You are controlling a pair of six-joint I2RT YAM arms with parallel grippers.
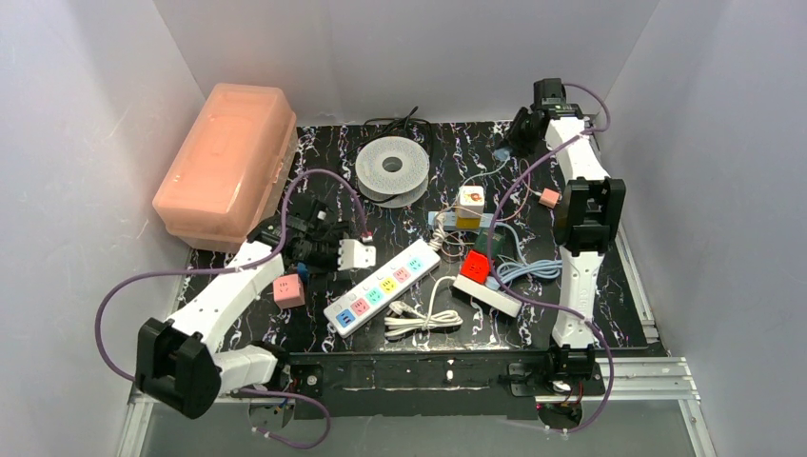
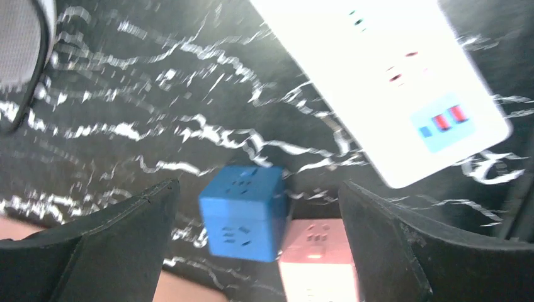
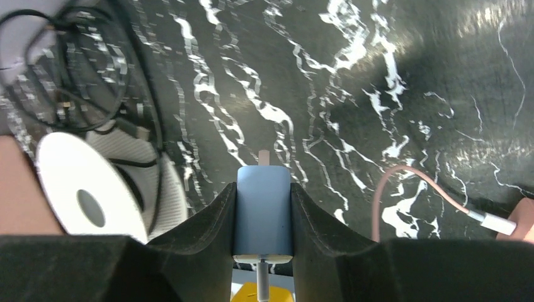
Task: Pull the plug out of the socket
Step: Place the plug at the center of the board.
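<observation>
My right gripper (image 1: 519, 133) is shut on a light-blue plug (image 3: 263, 211) and holds it in the air over the far right of the black marbled mat (image 1: 314, 324). One metal prong shows at the plug's front end, free of any socket. A thin white cable runs from its back toward the yellow-and-white cube socket (image 1: 469, 205), which also shows in the right wrist view (image 3: 261, 292). My left gripper (image 1: 322, 240) is open and empty. In the left wrist view it (image 2: 258, 214) hangs over a blue cube socket (image 2: 244, 211) beside a pink cube socket (image 2: 318, 258).
A pink lidded box (image 1: 228, 157) stands at the back left, with a grey spool (image 1: 392, 169) behind centre. A white power strip with coloured outlets (image 1: 385, 284) lies mid-mat. A red cube (image 1: 476, 267) sits behind a white block (image 1: 487, 293). A coiled white cable (image 1: 423, 319) and a pink plug (image 1: 549, 197) lie nearby.
</observation>
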